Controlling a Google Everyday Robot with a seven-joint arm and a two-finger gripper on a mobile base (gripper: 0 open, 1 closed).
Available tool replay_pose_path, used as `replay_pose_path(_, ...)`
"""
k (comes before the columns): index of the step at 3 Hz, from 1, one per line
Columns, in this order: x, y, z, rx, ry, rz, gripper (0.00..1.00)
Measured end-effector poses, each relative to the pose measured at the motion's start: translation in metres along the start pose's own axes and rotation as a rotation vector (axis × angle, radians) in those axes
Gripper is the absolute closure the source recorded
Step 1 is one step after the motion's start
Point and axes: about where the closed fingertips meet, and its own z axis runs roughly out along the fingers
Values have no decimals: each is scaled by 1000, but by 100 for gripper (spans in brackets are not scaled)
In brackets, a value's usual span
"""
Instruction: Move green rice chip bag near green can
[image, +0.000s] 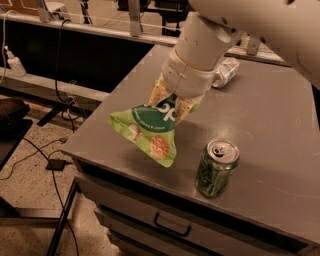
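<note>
My gripper (171, 104) is shut on the top of the green rice chip bag (147, 132), a light green pouch with a dark green circle and tan chip pictures. The bag hangs tilted from the fingers (183, 109) over the front left part of the grey table (270, 125), its lower corner close to the surface. The green can (216, 168), dark green with a silver top and pull tab, stands upright near the table's front edge, a short way to the right of the bag.
A pale silver-white can (225, 72) lies on its side at the back of the table, partly behind my arm. A drawer with a handle (172, 226) sits under the table's front edge. Cables and stand legs lie on the floor at left.
</note>
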Motion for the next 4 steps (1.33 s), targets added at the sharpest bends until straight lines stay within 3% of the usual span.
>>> replay_pose_path(1, -6, 14, 8, 4, -8, 23, 100)
replay_pose_path(2, -12, 24, 15, 7, -11, 42, 84)
replay_pose_path(4, -16, 37, 26, 5, -16, 69, 36)
